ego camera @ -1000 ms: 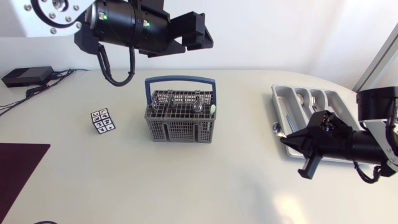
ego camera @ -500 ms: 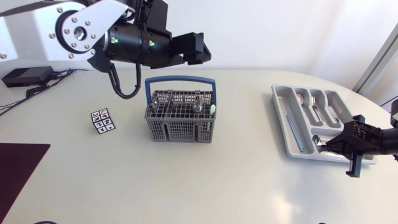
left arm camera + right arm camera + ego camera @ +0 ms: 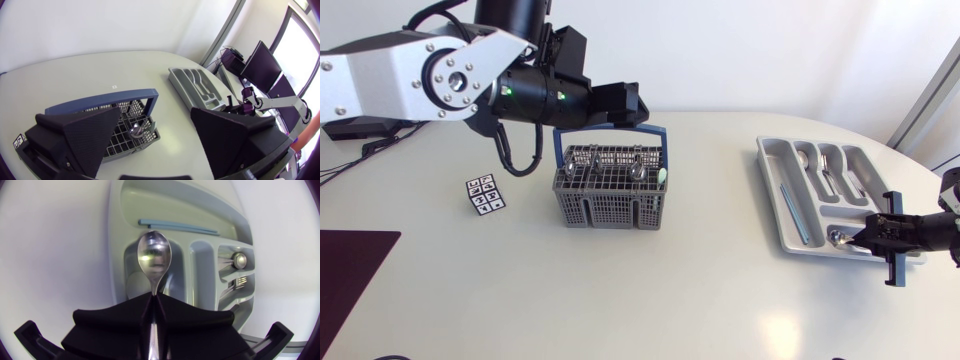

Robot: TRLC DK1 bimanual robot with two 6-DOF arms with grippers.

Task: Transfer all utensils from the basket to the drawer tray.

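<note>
My right end effector (image 3: 152,300) is clamped on a shiny metal spoon (image 3: 154,260) above the grey plastic drawer tray (image 3: 767,170), which already holds cutlery (image 3: 825,170). My left end effector (image 3: 628,100), fingers apart, hovers over the grey blue-handled basket (image 3: 610,208), where several utensils (image 3: 636,168) wait.

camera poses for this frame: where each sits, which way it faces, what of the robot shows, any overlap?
Head: fixed above the table, looking down; left arm over the basket, right arm at the tray.
Left wrist: on the left arm's last link, facing down across the basket to the tray; left jaws open.
Right wrist: on the right arm's last link, facing the tray close up; right jaws shut on a spoon.
Shared: head and left wrist both show basket, tray, right arm.
</note>
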